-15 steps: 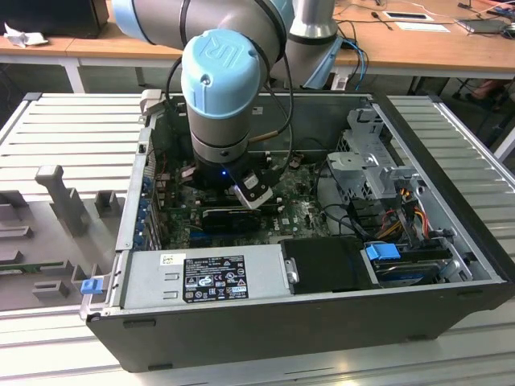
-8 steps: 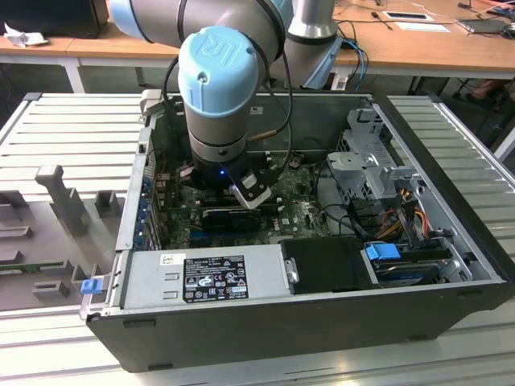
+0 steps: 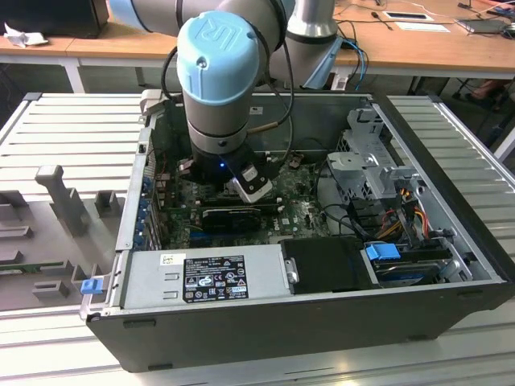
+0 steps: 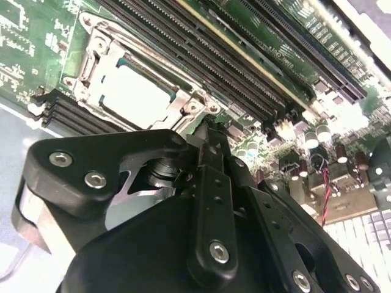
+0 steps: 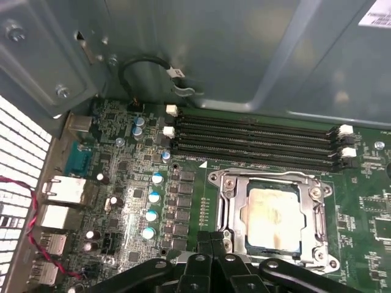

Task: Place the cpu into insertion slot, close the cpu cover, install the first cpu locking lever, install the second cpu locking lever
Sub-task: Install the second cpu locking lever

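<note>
Fingers [image 5: 211,241] look pressed together with nothing between them, hovering right at the edge of the insertion slot [image 5: 229,183]. Chip's already seated: the cpu [image 5: 272,217] lies flat in the slot with the cpu cover [image 5: 317,201] down around it, framing it. Memory slots [image 5: 256,137] run just beside the socket on the green board [image 5: 366,207].

The arm [image 3: 221,76], blue cap on its wrist joint, reaches down at a tilt into the open computer case [image 3: 282,322], over the green motherboard [image 3: 241,211]. A grey power supply [image 3: 201,277] sits along the near wall. Drive cage [image 3: 374,165] and blue tab [image 3: 382,252] sit toward the exterior view's right.
</note>
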Robot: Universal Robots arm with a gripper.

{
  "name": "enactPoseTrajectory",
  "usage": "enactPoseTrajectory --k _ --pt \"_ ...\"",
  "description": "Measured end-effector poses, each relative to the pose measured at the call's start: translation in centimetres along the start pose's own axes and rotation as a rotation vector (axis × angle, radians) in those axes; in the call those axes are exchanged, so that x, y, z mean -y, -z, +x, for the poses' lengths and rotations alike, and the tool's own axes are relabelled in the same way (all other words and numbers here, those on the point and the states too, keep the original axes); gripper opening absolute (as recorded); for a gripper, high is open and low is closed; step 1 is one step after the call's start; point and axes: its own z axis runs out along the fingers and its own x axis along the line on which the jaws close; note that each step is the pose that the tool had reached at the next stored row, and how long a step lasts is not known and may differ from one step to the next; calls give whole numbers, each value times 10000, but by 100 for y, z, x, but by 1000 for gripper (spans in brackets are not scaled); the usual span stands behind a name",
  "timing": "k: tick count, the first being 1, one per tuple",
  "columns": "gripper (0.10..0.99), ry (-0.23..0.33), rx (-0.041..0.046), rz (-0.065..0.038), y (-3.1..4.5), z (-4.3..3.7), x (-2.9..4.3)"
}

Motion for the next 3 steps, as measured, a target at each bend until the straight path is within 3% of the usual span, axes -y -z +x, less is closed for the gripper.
enactPoseTrajectory --k 3 --pt "106 1 1 -2 12 -1 -5"
